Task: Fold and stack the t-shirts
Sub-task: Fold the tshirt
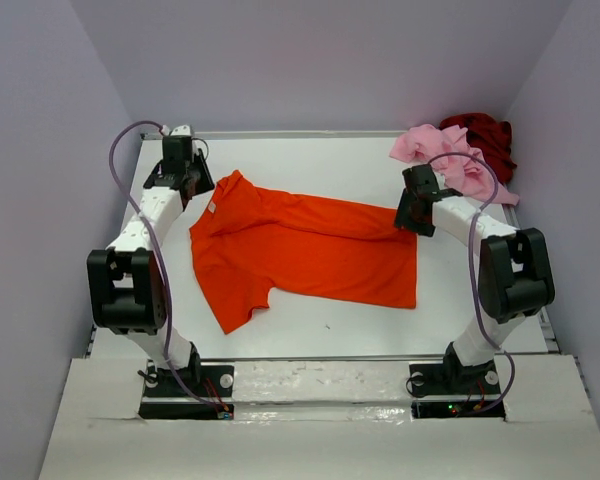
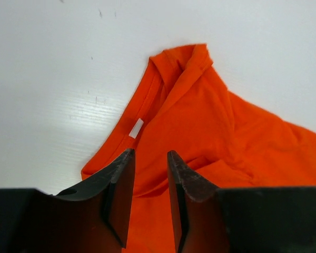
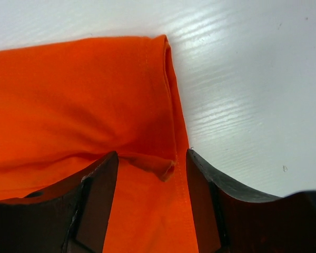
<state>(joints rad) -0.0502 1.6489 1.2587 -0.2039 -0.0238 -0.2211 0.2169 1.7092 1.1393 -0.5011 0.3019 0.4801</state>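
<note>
Both parted, left end effector (image 2: 150,154) over orange t-shirt (image 1: 310,250), right end effector (image 3: 151,154) astride hem.

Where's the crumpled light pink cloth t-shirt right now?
In the top external view, the light pink t-shirt lies bunched at the table's far right corner, against the dark red cloth t-shirt.

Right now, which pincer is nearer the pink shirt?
Right. The right pincer sits at the orange shirt's far right corner, just short of the pink shirt; the left pincer is over the collar, across the table.
</note>
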